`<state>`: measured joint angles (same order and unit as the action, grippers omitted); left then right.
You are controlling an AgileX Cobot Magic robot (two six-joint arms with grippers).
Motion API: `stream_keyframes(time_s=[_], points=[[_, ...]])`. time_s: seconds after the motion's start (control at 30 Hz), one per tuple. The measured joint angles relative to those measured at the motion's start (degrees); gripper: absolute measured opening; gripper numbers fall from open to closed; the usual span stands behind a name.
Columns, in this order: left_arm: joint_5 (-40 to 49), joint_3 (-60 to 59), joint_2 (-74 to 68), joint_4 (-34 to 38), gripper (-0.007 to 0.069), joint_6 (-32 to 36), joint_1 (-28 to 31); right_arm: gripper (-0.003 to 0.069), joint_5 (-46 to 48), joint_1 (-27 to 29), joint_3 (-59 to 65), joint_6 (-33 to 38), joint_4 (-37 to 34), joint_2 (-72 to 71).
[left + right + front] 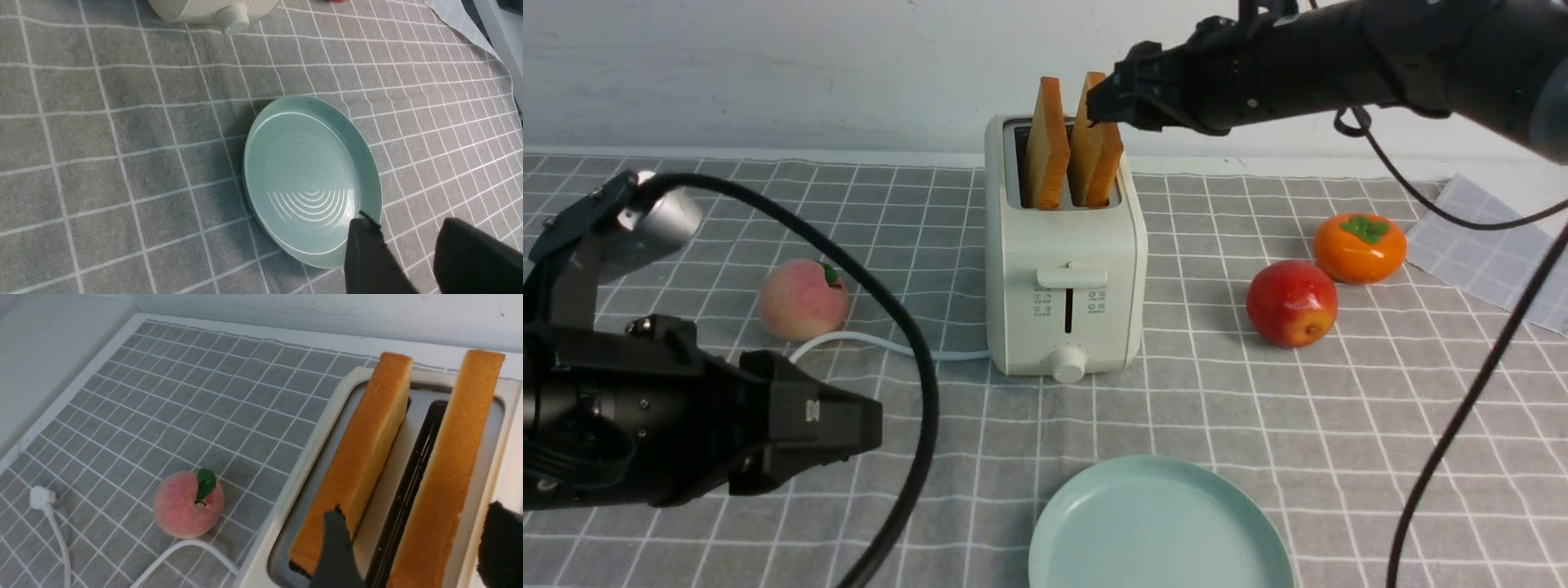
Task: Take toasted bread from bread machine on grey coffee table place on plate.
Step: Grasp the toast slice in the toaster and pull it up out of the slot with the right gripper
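Golden-faced, brown-crusted square slices of toasted bread [1046, 147] stand upright in the two slots of the boxy cream-white bread machine [1062, 253] on the grey, white-checked cloth coffee table [1258, 425]. The right gripper [1101, 104], jaws apart, straddles the right-hand slice [1097, 155] without yet clamping it. The next move looks to be squeezing it and lifting it straight up. The left gripper [404, 228] hangs spread and empty-handed by the round mint-green plate [1160, 523].

The right arm [1339, 57] stretches in high from the right, and the right gripper [1101, 102] points leftward with its jaws spread wide. The left arm [621, 425] sits low, and the left gripper [854, 425] points forward-right with its jaws parted.
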<state>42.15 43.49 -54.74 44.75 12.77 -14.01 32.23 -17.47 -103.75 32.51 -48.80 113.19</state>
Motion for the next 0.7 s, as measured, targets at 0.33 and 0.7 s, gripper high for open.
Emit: stream_keyframes(time_s=[0.33,0.7], points=[[2.0,0.0,0.0,0.1,0.0239,0.0,0.0,0.0405,-2.8,0.0,-0.8,0.1,-0.2,5.3],[2.3,0.0,0.0,0.1,0.0239,0.0,0.0,0.0123,-2.7,1.7,-0.8,0.2,-3.3,1.4]])
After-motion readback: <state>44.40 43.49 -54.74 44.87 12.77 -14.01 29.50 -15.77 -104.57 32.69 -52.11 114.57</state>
